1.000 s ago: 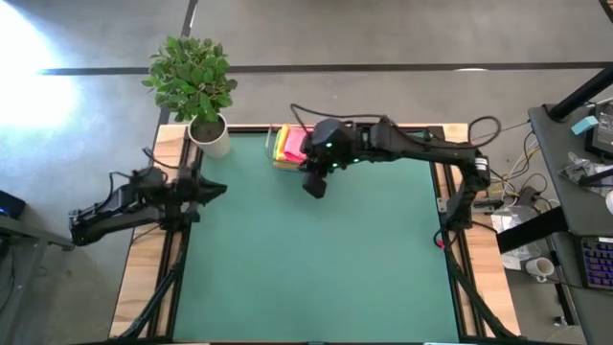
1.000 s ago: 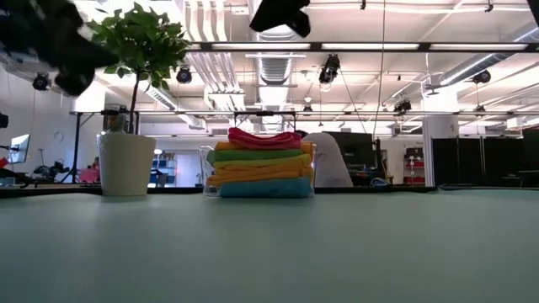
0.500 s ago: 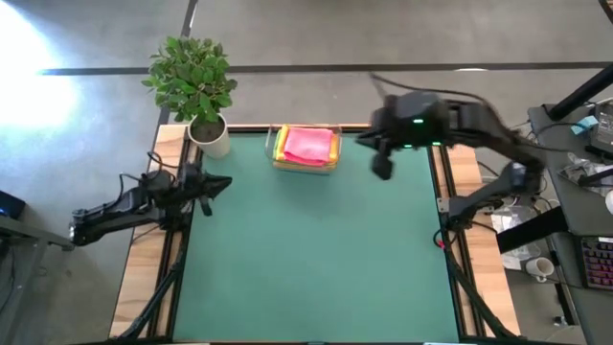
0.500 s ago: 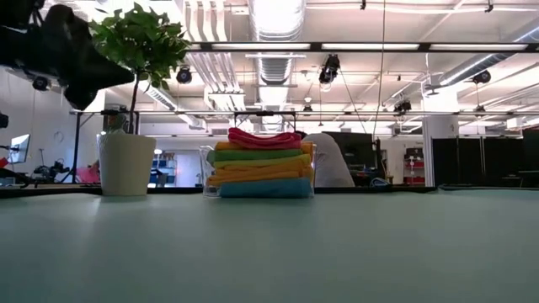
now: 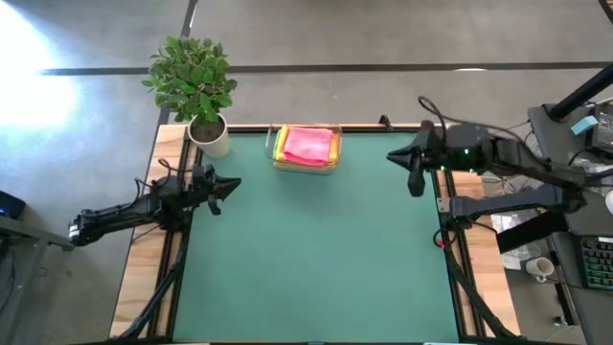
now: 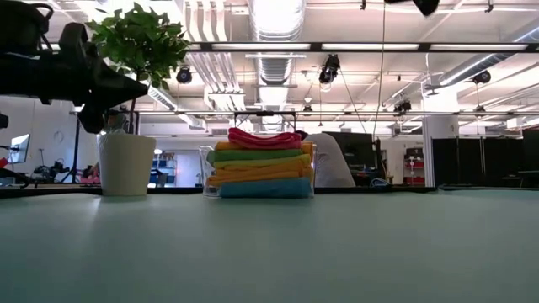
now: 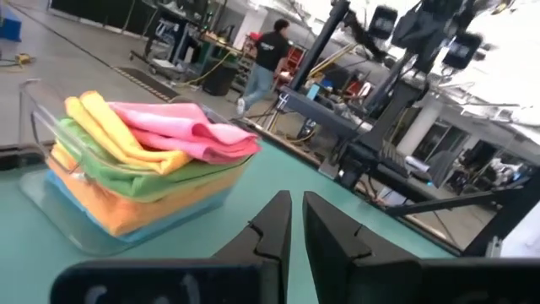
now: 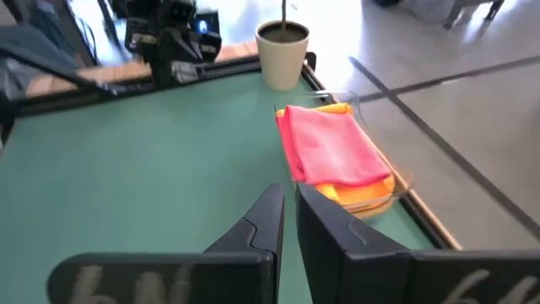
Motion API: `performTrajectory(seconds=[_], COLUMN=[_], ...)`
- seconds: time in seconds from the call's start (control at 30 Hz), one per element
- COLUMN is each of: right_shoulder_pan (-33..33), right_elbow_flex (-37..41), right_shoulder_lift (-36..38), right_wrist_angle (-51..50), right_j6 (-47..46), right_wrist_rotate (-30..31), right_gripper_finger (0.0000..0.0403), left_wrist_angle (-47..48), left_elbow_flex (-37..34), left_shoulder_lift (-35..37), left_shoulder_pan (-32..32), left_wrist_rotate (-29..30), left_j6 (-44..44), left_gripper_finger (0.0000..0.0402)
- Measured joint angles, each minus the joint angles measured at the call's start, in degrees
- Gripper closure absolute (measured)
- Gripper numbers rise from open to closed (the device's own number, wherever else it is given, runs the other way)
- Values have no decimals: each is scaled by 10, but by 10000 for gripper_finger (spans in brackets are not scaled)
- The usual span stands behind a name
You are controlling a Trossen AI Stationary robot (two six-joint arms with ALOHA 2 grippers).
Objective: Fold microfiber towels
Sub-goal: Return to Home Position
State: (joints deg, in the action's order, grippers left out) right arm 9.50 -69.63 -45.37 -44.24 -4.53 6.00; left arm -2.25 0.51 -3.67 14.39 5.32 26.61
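**Operator:** State of the tools?

**Technician:** Left gripper (image 7: 295, 201): fingers drawn together to a thin slit, with nothing between them. Right gripper (image 8: 289, 194): the same, clenched on nothing. Each hangs over a side edge of the flat green table mat (image 5: 316, 259) and is aimed toward the work.

**Operator:** Where is the work?

**Technician:** It is ahead of each gripper, across bare mat and well apart from both. The stack of folded fuzzy microfiber towels (image 6: 257, 164) sits inside the clear rectangular plastic tray (image 7: 25, 118). Pink is on top and light blue at the bottom, with green, yellow and orange between. The low view compresses the layers, so I cannot count the orange ones with confidence. No loose towel shows on the mat, so folding is judged complete. From the right gripper, the white pot of the leafy green plant (image 8: 283, 51) stands just beyond the tray.

**Operator:** Handling properties?

**Technician:** By judgement:
- **Weight and stiffness:** light, soft and limp.
- **Surface:** the pile grips rather than slips.
- **Fragility:** not fragile.
- **Risk:** a folded towel pinched at one corner will likely sag open.
- **Where to take hold:** at the folded edge, catching all layers.
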Motion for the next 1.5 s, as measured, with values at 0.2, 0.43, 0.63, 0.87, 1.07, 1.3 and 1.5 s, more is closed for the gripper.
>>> performTrajectory(seconds=[0.2, 0.43, 0.63, 0.87, 1.07, 1.3, 1.5], right_shoulder_pan=[0, 0, 0, 0, 0, 0, 0], right_elbow_flex=[175, 319, 422, 514, 574, 660, 689], right_shoulder_lift=[99, 200, 291, 403, 453, 443, 449], right_wrist_angle=[132, 206, 277, 355, 358, 437, 464], right_j6=[-30, -82, -119, -125, -144, -176, -224], right_wrist_rotate=[0, -2, -5, -5, -5, -4, 10], right_gripper_finger=[376, 376, 376, 376, 376, 376, 376], left_wrist_angle=[0, -1, -1, -1, -1, -2, -2], left_elbow_flex=[0, 0, 0, -1, -1, -1, -1], left_shoulder_lift=[-9, -16, -16, -16, -15, -18, -23], left_shoulder_pan=[0, 0, 0, 0, 0, 0, 0], left_wrist_rotate=[0, 0, 0, 1, 1, 2, 0], left_j6=[-4, -3, -3, -3, -1, -2, -2], left_gripper_finger=[382, 382, 382, 382, 382, 382, 382])
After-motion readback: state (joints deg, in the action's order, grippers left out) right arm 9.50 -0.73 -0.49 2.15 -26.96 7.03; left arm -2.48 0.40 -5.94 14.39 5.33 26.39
